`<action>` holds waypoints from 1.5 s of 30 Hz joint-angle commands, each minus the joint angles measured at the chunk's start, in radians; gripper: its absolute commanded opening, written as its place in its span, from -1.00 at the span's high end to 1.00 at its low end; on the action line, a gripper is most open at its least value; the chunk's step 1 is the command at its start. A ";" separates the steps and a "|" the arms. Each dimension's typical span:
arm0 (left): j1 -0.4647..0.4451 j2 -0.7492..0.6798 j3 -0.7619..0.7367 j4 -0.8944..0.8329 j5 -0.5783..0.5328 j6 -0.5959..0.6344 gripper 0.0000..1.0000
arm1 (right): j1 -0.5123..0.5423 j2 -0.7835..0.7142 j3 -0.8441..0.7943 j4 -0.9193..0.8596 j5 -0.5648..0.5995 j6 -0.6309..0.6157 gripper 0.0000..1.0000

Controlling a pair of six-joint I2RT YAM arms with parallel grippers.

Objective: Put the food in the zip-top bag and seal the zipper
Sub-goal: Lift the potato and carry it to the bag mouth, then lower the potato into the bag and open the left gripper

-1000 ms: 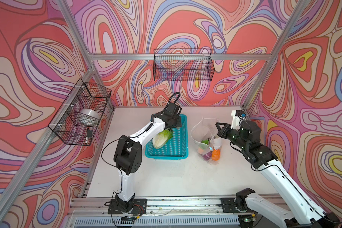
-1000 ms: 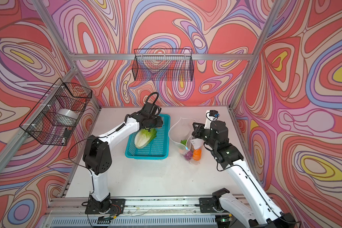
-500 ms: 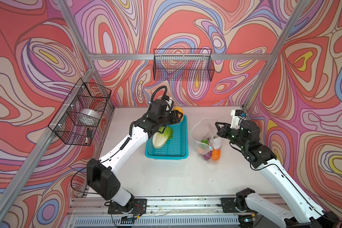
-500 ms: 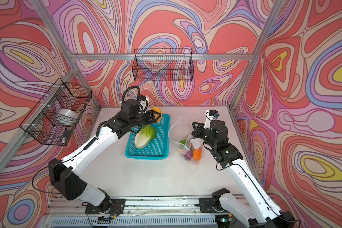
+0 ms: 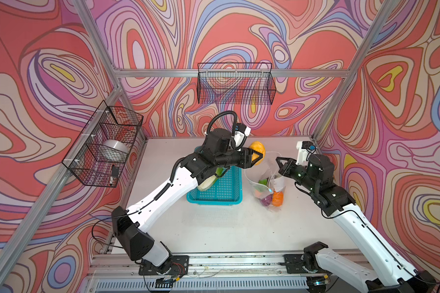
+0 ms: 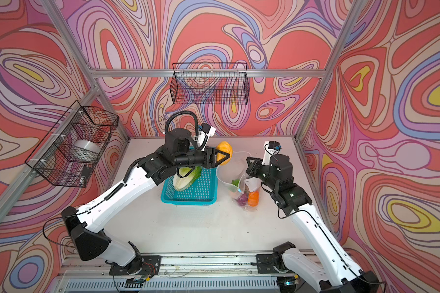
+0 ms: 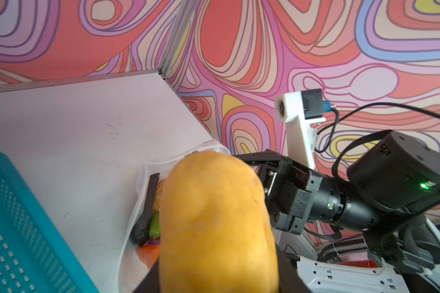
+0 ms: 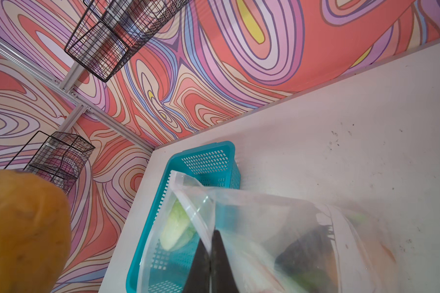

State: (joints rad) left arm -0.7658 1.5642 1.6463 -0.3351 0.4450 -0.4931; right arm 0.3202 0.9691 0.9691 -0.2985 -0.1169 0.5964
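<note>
Starting on the left: the teal basket (image 5: 214,201) sits mid-tabletop (image 5: 214,228), a bit toward the back edge. Only the lettuce (image 6: 184,178) shows in it, lying along the basket's left side, partly under the left arm.

The left claw (image 5: 258,156) reaches over the basket's back right corner and is clamped around the pumpkin (image 5: 259,149), which is up in the air. In the left wrist view the pumpkin (image 7: 216,223) fills the lower middle of the shot and hangs over the bag's mouth. Can't tell if it's touching the rim.

The bag (image 5: 254,175) is just right of the basket, toward the right edge of the tabletop, with its bottom resting on the surface and its mouth held up and gaping open. Inside it: an onion (image 5: 264,201), a carrot (image 5: 277,197), a green piece (image 5: 263,182) and a dark cucumber (image 7: 145,215). The little light-blue thing (image 5: 270,189) on the bag's edge is probably the zipper slider, but it's tiny.

The right claw (image 8: 210,236) is pinched tight on the bag's mouth edge, fingers together with the plastic between them. In both top views it holds up that far right side of the rim.
</note>
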 commanded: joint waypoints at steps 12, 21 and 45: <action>-0.041 0.217 0.132 -0.226 -0.076 0.109 0.11 | -0.001 -0.018 -0.009 0.013 -0.014 0.006 1.00; -0.045 0.339 0.225 -0.291 -0.161 0.130 0.06 | -0.001 -0.041 -0.027 0.016 -0.017 -0.005 1.00; -0.060 0.491 0.433 -0.468 -0.290 0.163 -0.06 | -0.001 0.000 -0.005 -0.008 -0.015 -0.081 1.00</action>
State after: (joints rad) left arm -0.8196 2.0445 2.0552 -0.7689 0.1936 -0.3500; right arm 0.3202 0.9447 0.9363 -0.3096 -0.1284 0.5247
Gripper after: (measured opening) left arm 0.526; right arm 0.042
